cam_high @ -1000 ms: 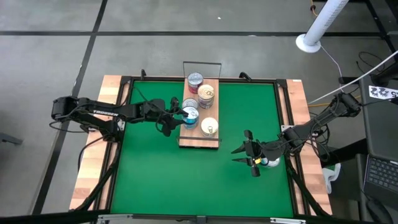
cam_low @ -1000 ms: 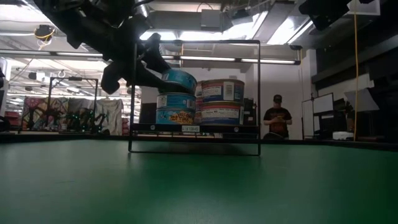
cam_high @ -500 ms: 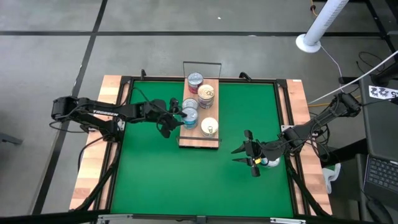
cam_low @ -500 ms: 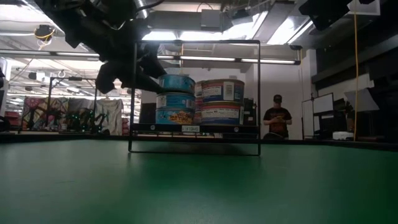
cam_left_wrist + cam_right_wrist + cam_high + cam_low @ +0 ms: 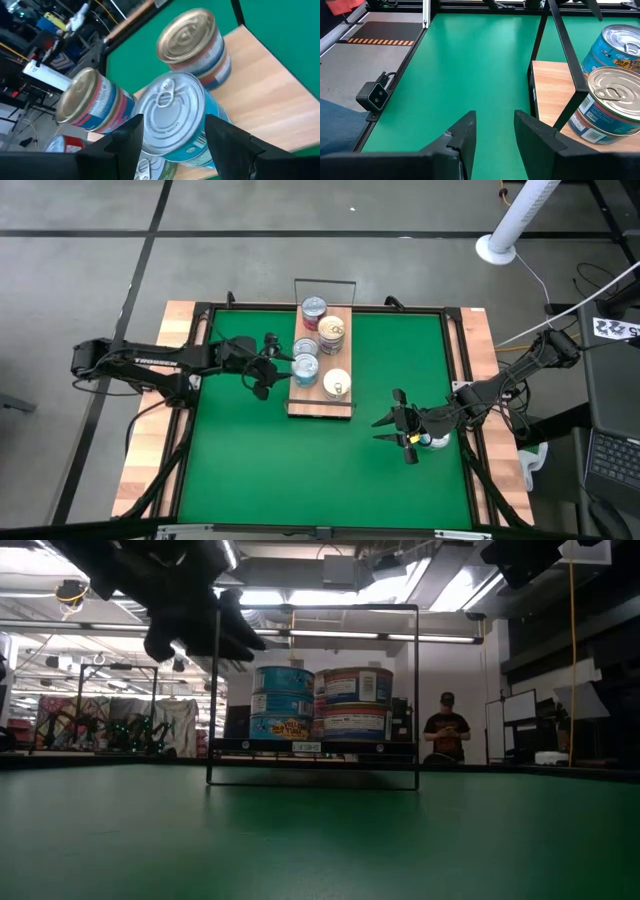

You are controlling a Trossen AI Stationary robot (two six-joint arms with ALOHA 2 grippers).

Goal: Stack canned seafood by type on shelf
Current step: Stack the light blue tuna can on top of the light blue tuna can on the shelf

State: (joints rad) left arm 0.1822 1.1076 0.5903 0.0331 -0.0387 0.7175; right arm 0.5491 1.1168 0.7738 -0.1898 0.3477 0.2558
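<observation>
1. Green mat [image 5: 320, 450] covered the table; the wooden shelf [image 5: 322, 404] lay on it near the far edge, with thin dark wire rails at its short ends.
2. All but one of the tins in view sat on the shelf. From above: a silver-topped tin [image 5: 314, 307] at the far end, a cream-gold-topped stack [image 5: 331, 333] next to it, the blue-labelled stack [image 5: 306, 364] toward the left side, and a gold-topped stack of two nearest the near end.
3. Low view showed the blue tuna stack [image 5: 283, 703] three tins high, beside a two-tin stack with red-and-blue labels [image 5: 357, 703].
4. Left gripper [image 5: 266, 366] hovered just left of the shelf, beside the blue stack, jaws spread and holding nothing; its wrist camera looked down on the top silver pull-tab lid [image 5: 170, 118], clear of both fingers.
5. Right gripper [image 5: 398, 430] waited over the mat, well right of the shelf's near end, jaws parted, empty.
6. One person [image 5: 445, 730] stood in the room behind the table.
</observation>
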